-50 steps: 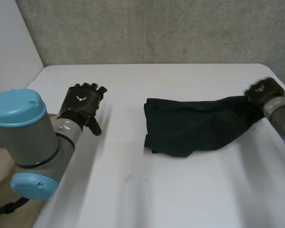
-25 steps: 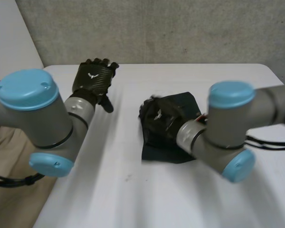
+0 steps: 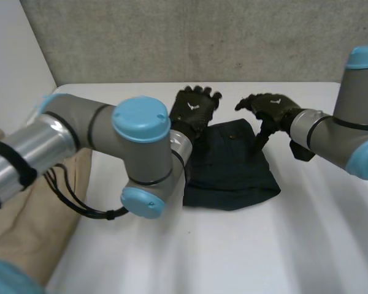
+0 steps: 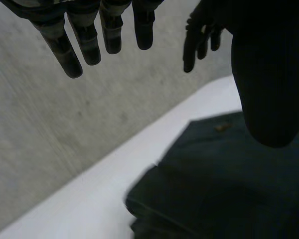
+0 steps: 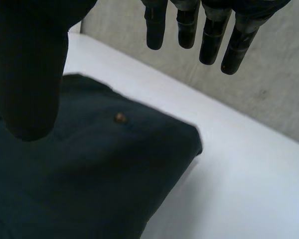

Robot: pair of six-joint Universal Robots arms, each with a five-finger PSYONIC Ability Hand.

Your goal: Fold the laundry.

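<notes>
cloth [image 3: 233, 168] lies folded on the table [image 3: 306, 245], below both palms and short of the fingertips. left hand [image 3: 195, 111] has fingers [image 4: 70, 50] straight and wide, holding nothing; right hand [image 3: 273, 110] the same, loose.

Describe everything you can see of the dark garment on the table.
The garment is dark blue-green and lies folded into a compact, roughly square stack on the white table, with layered edges showing along one side. It looks like soft woven cloth, with one small brown button on top. The left robot hand and right robot hand hang open above its far edge; neither grips it.
</notes>
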